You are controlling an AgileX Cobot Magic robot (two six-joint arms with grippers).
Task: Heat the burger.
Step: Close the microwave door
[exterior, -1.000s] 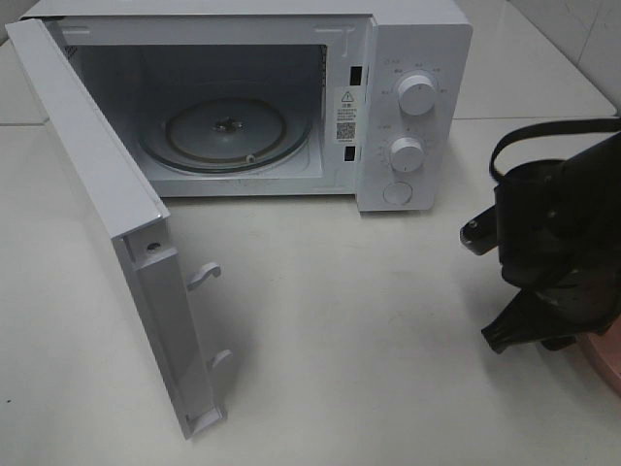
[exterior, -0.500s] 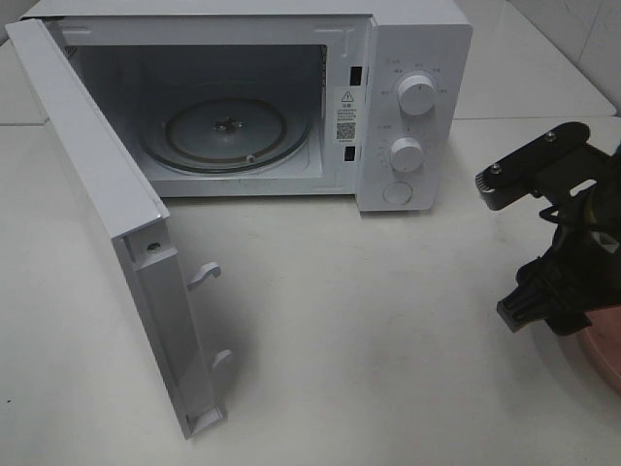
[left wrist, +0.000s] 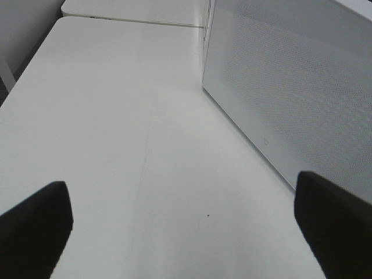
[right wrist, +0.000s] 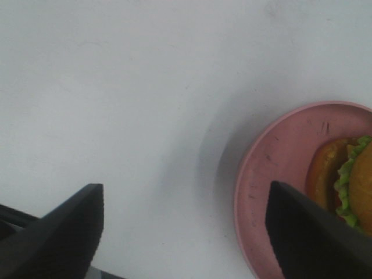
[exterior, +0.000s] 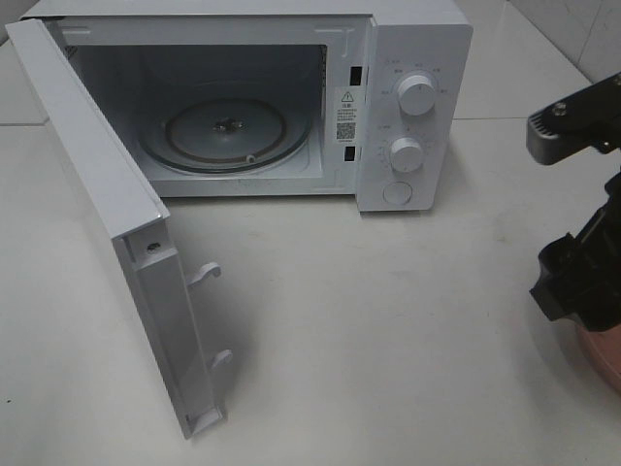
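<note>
The burger (right wrist: 356,181) shows only in the right wrist view: golden bun with a green lettuce frill, sitting on a round pink plate (right wrist: 279,174). My right gripper (right wrist: 186,232) hangs open above the white table, the plate's edge lying under one of its fingers (right wrist: 314,232) and the burger just outside the jaws. In the exterior high view the right arm (exterior: 580,282) covers the burger, and only a sliver of the plate (exterior: 606,361) shows. My left gripper (left wrist: 183,232) is open over bare table beside the microwave door (left wrist: 290,87).
The white microwave (exterior: 412,58) stands at the back with its door (exterior: 107,223) swung wide open toward the front left. Its glass turntable (exterior: 225,131) has nothing on it. Two knobs and a button sit on the right panel.
The right arm has swung to the right, toward the plate at the table's right edge, and its jaws have spread wider. The left gripper has not changed.
</note>
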